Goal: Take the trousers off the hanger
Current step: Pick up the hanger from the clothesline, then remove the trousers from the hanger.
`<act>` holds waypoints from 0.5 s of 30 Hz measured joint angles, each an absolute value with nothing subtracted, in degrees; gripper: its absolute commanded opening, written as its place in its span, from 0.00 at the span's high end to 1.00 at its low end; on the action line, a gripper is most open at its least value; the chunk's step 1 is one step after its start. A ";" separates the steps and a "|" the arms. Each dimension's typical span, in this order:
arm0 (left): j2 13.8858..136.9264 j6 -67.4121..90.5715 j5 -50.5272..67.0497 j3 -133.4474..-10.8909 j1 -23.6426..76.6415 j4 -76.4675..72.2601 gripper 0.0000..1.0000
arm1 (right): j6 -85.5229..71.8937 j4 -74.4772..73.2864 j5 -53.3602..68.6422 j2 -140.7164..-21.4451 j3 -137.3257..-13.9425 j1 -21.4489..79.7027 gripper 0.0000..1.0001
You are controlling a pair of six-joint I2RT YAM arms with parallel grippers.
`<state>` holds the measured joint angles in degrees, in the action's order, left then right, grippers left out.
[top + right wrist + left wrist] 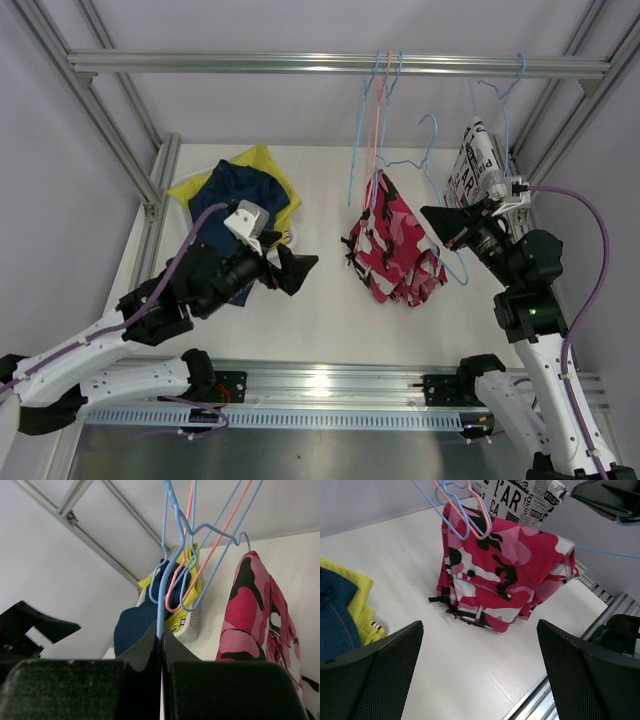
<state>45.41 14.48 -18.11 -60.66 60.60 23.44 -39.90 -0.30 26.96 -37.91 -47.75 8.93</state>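
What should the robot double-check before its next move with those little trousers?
1. Right arm's fingers shut on the light blue wire hanger: ok.
2. Left arm's fingers open and empty: ok.
3. Pink-red camouflage cloth trousers off their hanger: not ok, they seem hung.
4. White newspaper-print cloth trousers off their hanger: not ok.
5. Whether the gripped hanger carries trousers: cannot tell.

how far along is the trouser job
Done: yellow pair and navy pair lie piled on the left, off hangers. In hand: right gripper shut on a blue hanger, seemingly the one carrying the pink pair; left gripper open nearby. Left: pink pair and newsprint pair still hang.
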 measured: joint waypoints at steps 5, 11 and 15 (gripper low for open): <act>49.15 14.41 -28.56 -59.07 70.63 19.81 0.01 | -37.47 -2.90 17.10 -36.77 -47.66 15.46 1.00; 62.06 14.55 -39.70 -59.00 76.64 14.26 0.01 | -34.79 -6.00 -0.05 -36.53 -47.72 26.72 1.00; 67.48 14.50 -43.46 -59.00 76.75 10.48 0.01 | -33.28 -7.20 -11.25 -39.13 -48.73 35.77 1.00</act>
<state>67.48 14.50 -43.46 -59.00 76.75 10.48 -33.28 -7.20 -11.25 -39.13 -48.73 35.77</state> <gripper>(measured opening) 0.994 0.018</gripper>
